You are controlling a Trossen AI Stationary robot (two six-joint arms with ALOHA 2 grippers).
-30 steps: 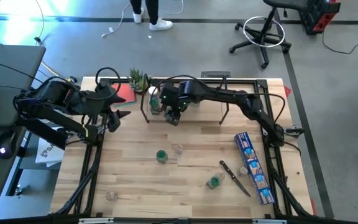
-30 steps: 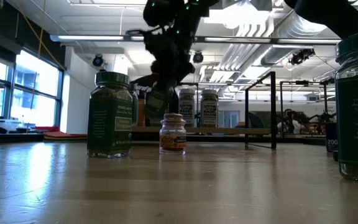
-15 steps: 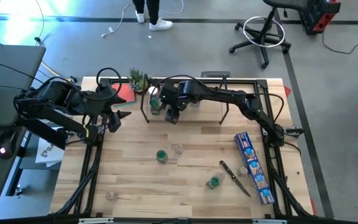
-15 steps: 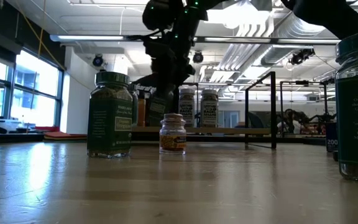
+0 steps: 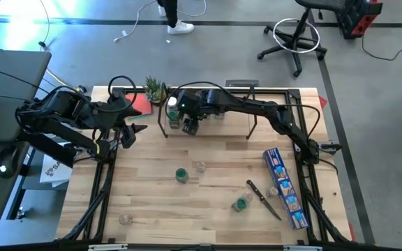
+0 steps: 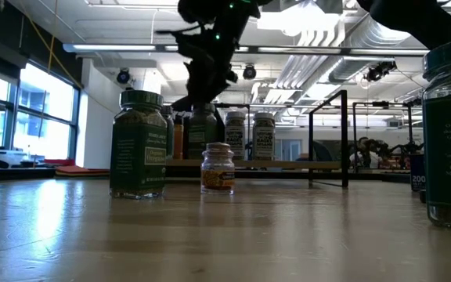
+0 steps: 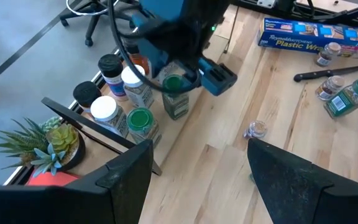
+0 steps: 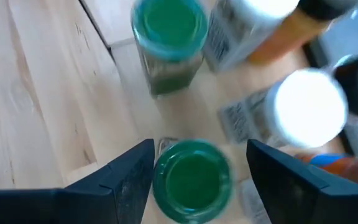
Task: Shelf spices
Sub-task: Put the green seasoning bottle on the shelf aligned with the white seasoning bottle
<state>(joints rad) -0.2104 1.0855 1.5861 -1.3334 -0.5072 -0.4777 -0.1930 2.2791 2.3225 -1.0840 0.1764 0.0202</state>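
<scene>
The right gripper [image 5: 189, 126] hangs over the left end of the shelf [image 5: 208, 120], its fingers [image 8: 117, 180] spread to either side of a green-capped jar [image 8: 192, 180] that stands on the shelf's front board; the right wrist view shows a gap between cap and fingers, so the jaws look parted and not gripping. That view is blurred: beyond this jar it gives another green cap [image 8: 168, 25], two white caps, black caps, an orange-bodied jar and smears of labels. From above, the arm covers most of the jars on the shelf, and in the low view the shelf jars [image 6: 249, 135] crowd into dark shapes behind a big green-capped jar [image 6: 139, 145] and a small orange one [image 6: 218, 168] (both loose on the table). The left gripper [image 5: 132, 131] waits open off the shelf's left end.
</scene>
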